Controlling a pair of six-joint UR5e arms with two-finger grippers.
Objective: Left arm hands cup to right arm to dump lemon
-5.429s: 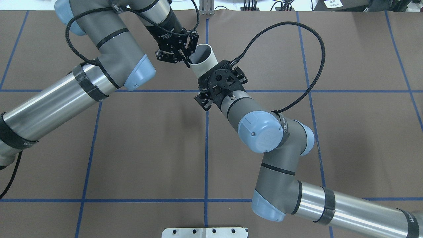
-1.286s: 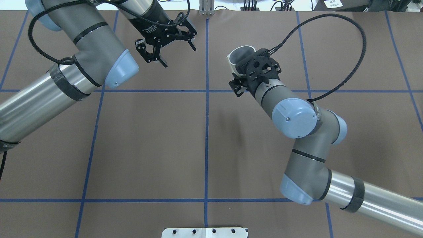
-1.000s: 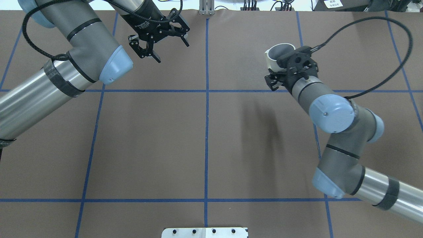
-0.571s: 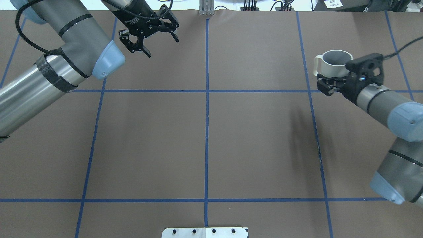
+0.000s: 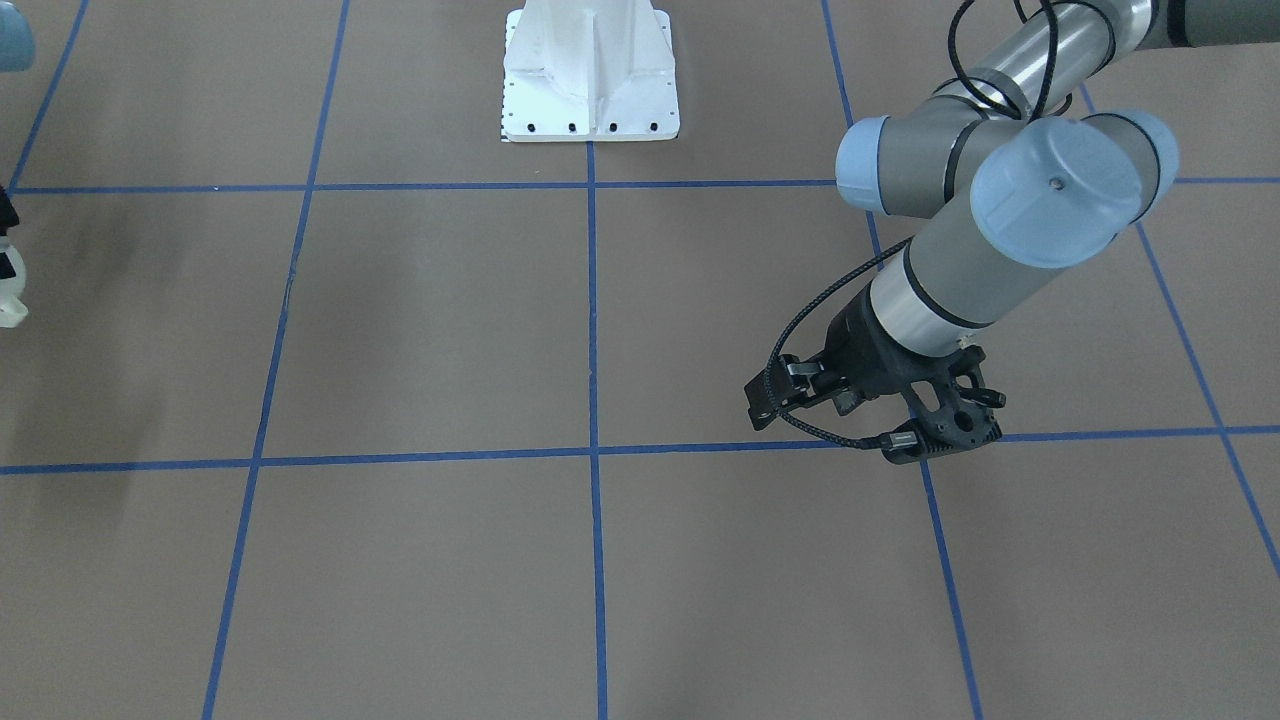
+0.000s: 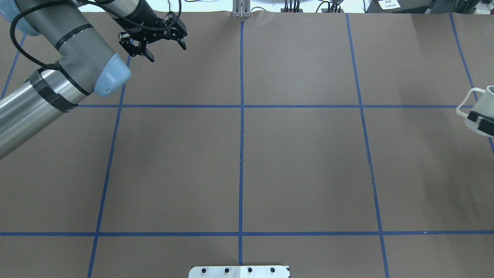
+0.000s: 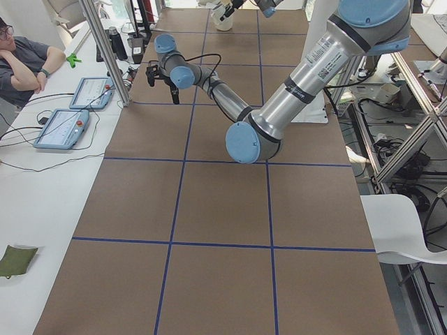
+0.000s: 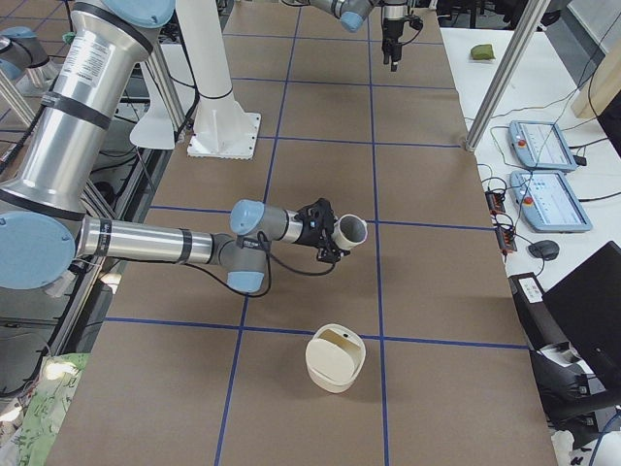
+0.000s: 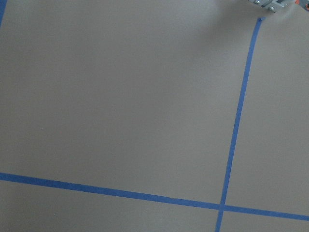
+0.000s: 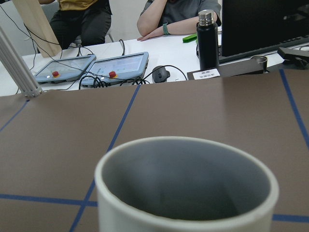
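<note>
One cup (image 6: 482, 102) hangs tilted at the overhead view's right edge. It is clamped in the right claw (image 8: 333, 236), handle toward the frame's middle. The left claw (image 6: 168, 53), upper left, is spread wide and holds nothing. One cream tub (image 8: 336, 359) sits on the table (image 6: 301, 162), lower in the right-side view than the cup.

Robotics lab: tape-gridded table (image 6: 301, 162), teach pendants (image 8: 539, 146), aluminium frame post (image 8: 505, 73).
</note>
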